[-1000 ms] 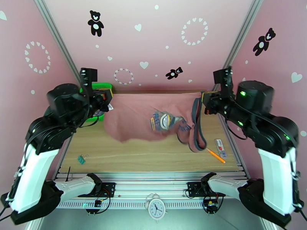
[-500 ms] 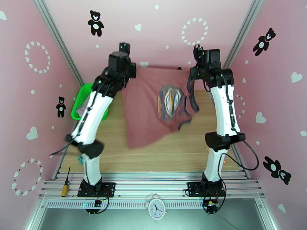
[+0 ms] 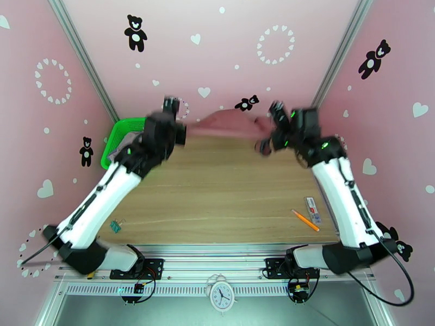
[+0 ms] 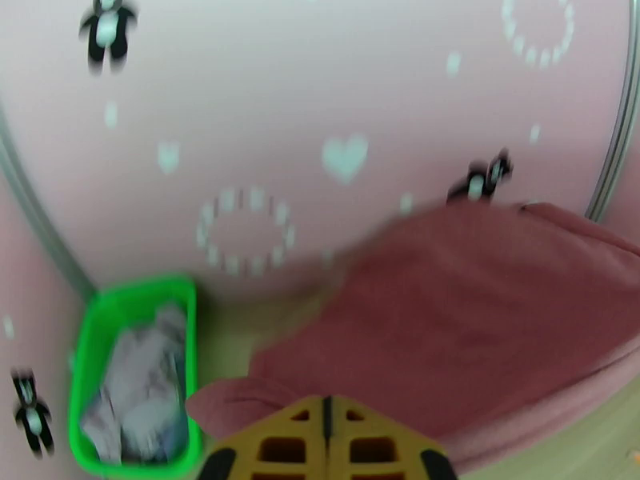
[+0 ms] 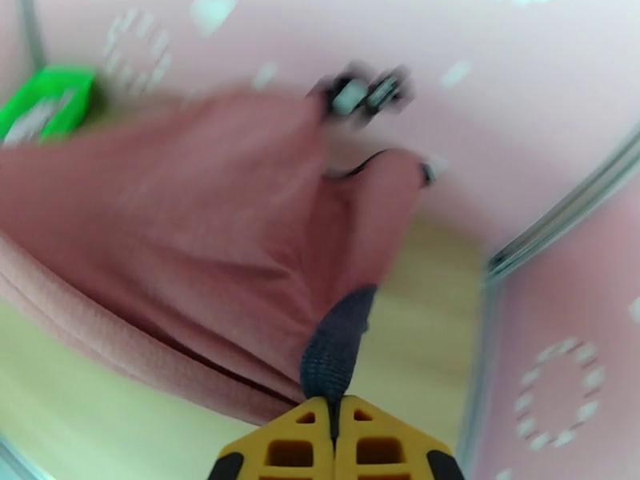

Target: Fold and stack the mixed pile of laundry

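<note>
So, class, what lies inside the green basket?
Crumpled pale grey-lavender cloth fills the green basket. Anything beneath that cloth, including the basket's floor, is covered.

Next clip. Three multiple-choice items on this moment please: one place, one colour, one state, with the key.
1. Where on the table is the green basket? A far-left corner B near-right corner C centre
2. What colour is the garment stretched between the arms? A brick red B blue C white
3. The right fingers are: A wide open B shut on the garment's dark trim C shut on nothing
Key: 1A, it sits at the far edge by the left wall; 2A, the cloth is red; 3B, the trim is pinched between them.
</note>
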You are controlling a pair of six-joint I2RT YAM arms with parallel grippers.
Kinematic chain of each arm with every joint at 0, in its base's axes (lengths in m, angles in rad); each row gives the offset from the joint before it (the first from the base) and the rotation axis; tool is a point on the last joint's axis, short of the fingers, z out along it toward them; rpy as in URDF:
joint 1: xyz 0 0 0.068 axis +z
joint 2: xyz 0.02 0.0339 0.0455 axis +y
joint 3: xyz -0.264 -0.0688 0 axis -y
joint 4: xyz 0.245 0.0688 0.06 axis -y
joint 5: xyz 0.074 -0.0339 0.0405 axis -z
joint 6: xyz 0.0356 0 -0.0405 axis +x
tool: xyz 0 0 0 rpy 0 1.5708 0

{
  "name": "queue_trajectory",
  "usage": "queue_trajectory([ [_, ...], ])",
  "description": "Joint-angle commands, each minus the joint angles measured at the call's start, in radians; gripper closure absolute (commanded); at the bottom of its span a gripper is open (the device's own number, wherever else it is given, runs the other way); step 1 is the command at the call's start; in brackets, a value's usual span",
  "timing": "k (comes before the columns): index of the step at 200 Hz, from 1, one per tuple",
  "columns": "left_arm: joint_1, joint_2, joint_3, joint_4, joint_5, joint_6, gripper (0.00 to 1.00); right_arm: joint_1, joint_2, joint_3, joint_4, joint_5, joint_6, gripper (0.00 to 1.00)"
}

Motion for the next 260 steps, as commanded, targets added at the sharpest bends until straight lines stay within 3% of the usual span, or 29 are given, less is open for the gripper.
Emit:
queue_trajectory([
  [1,0.027,-0.072,-0.293,0.007,-0.18,-0.25,1.0,0.06,0.022,-0.23,0.07,-0.019,0.099,1.0],
  [10,0.022,-0.087,-0.391,-0.012,-0.204,-0.332,1.0,0.107,0.053,-0.298,0.093,-0.064,0.147,0.99],
  [35,0.017,-0.114,-0.557,-0.061,-0.25,-0.512,1.0,0.199,0.147,-0.366,0.116,-0.114,0.249,0.55],
  [54,0.017,-0.127,-0.594,-0.076,-0.261,-0.545,1.0,0.206,0.149,-0.364,0.097,-0.066,0.327,0.37],
  [86,0.017,-0.129,-0.591,-0.086,-0.287,-0.538,1.0,0.133,0.088,-0.329,-0.005,0.012,0.483,0.27],
  [114,0.017,-0.107,-0.583,-0.075,-0.289,-0.533,1.0,-0.027,0.053,-0.416,0.027,-0.014,0.596,0.29],
  [146,0.018,-0.073,-0.595,-0.04,-0.258,-0.536,1.0,-0.165,0.152,-0.487,0.129,-0.123,0.651,0.32],
  [215,0.017,-0.073,-0.631,-0.03,-0.258,-0.545,1.0,-0.175,0.378,-0.523,0.299,-0.217,0.757,0.38],
  [251,0.017,-0.071,-0.633,-0.027,-0.255,-0.548,1.0,-0.156,0.452,-0.554,0.339,-0.23,0.783,0.55],
  [260,0.017,-0.07,-0.631,-0.026,-0.253,-0.549,1.0,-0.149,0.455,-0.543,0.325,-0.203,0.776,0.65],
])
